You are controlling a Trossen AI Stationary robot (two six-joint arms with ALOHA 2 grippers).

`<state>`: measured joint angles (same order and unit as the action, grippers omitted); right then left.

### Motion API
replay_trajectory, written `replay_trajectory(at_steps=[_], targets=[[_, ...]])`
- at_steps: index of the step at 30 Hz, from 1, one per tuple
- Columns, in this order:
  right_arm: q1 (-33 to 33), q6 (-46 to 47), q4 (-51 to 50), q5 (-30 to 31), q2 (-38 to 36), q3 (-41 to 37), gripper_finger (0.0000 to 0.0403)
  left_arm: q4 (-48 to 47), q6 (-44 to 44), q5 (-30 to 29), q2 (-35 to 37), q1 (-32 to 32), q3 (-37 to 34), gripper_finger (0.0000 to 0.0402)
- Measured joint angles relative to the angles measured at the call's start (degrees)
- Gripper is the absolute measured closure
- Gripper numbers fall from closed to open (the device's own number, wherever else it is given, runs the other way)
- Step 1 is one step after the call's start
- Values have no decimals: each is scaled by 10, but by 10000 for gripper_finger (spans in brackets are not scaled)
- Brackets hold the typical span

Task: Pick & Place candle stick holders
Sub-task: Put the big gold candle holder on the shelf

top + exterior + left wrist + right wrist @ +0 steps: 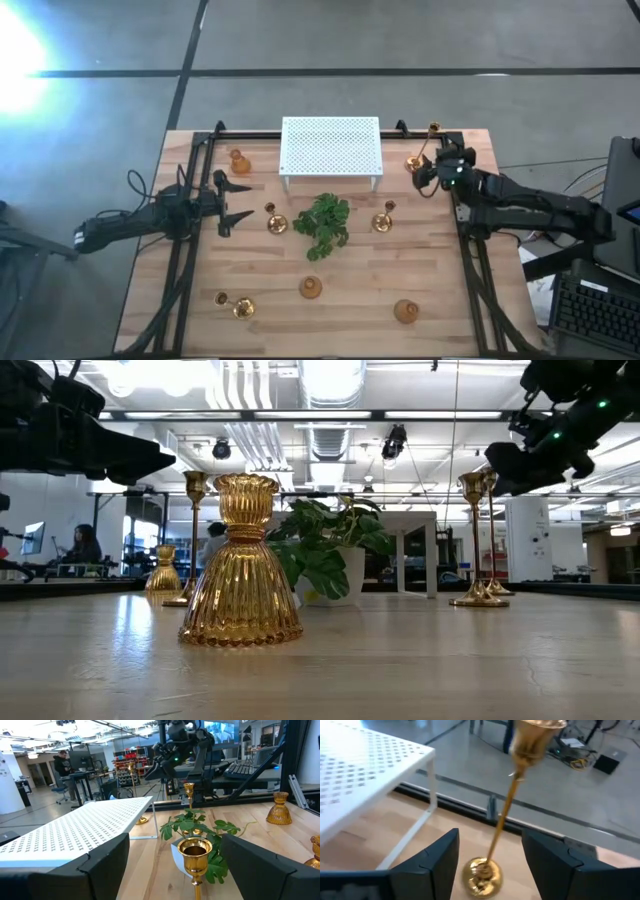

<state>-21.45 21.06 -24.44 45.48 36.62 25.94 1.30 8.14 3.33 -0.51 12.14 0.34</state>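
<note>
Several gold candle stick holders stand on the wooden table (350, 300). A tall thin holder (420, 150) stands at the far right, beside the white perforated stand (330, 145). My right gripper (424, 176) is open just short of it; in the right wrist view its stem (501, 817) and round base (481, 876) show between the two fingers, untouched. My left gripper (244, 201) is open at the left, pointing at a shorter holder (275, 221), whose cup (195, 852) shows ahead between its fingers. That holder stands on its base, apart from the fingers.
A green plant (322, 226) stands mid-table, with another short holder (384, 219) to its right. A squat holder (240, 160) stands far left, and two squat ones (311, 288) (404, 311) stand near the front. A tall holder (236, 305) stands front left.
</note>
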Motion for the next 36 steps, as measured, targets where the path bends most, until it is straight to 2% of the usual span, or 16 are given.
replay_trajectory(at_steps=[7, 15, 24, 36], targets=[[-95, -10, 19, -87, 4, -20, 199, 0, 0, 0, 0, 0, 0, 83], [-129, -80, 218, -123, 11, -101, 206, 0, 0, 0, 0, 0, 0, 83], [-154, -113, 341, -125, 49, -151, 221, 0, 0, 0, 0, 0, 0, 83], [-172, -153, 405, -122, 131, -133, 239, 0, 0, 0, 0, 0, 0, 83]])
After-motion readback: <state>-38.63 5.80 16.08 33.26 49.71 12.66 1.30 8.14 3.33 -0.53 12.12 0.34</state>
